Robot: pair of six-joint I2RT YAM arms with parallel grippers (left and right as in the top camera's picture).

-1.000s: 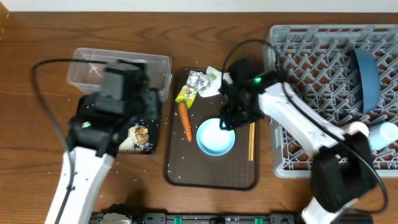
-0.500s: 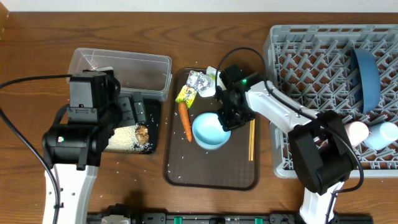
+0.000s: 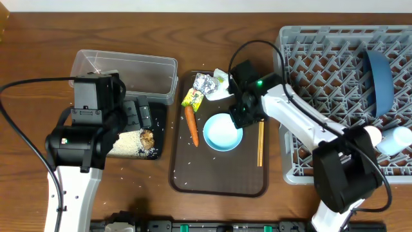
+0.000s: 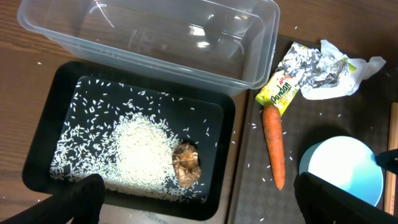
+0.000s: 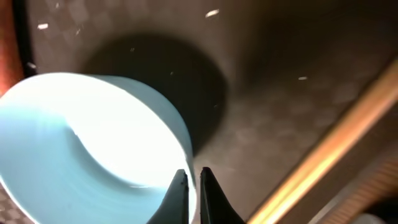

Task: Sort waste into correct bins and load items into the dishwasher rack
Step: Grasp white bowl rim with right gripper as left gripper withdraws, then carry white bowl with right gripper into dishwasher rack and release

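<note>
Now the right jaws are starting to open beside the far-right rim of the round pale blue-white bowl, which is sitting on the brown rectangular serving tray; a rim grip is probably meant for lifting it toward the grey lattice dishwasher rack at right. Wooden chopsticks are lying just right, an orange carrot just left, so the way up and the tray in front are looking free. The left jaws are hanging wide open above the shallow black tray holding white rice grains.
</note>
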